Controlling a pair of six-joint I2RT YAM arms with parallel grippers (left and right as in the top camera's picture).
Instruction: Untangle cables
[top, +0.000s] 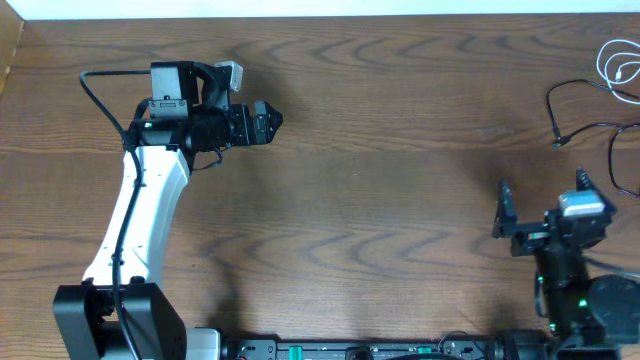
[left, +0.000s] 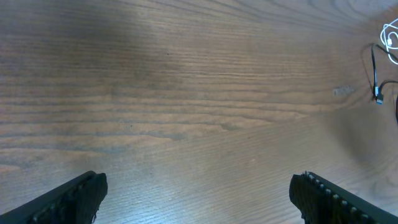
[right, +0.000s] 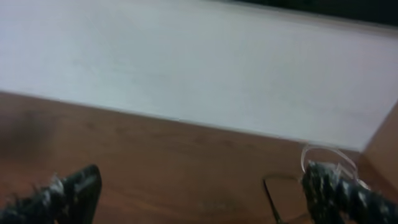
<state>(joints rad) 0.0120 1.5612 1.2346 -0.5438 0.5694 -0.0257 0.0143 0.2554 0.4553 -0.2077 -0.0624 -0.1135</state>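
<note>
1. Overhead: black cable (top: 557, 140) and white cable (top: 620, 70), thin cords with small plugs, lie close together at the desk's (top: 380, 200) far right corner. The left gripper (top: 268, 120) is well apart and the right gripper (top: 543, 190) nearer, both with fingers spread, empty.
2. Left wrist: cords judged light, limp, snag-prone; best pinched beside a plug.
3. Right wrist: blurred; a white loop, probably the cable.

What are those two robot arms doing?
They're meant to untangle a black cable and a white cable, but neither is being handled yet. Both cables lie near the far right corner of the table. The left claw and right claw are open, empty, and away from the cables.
</note>
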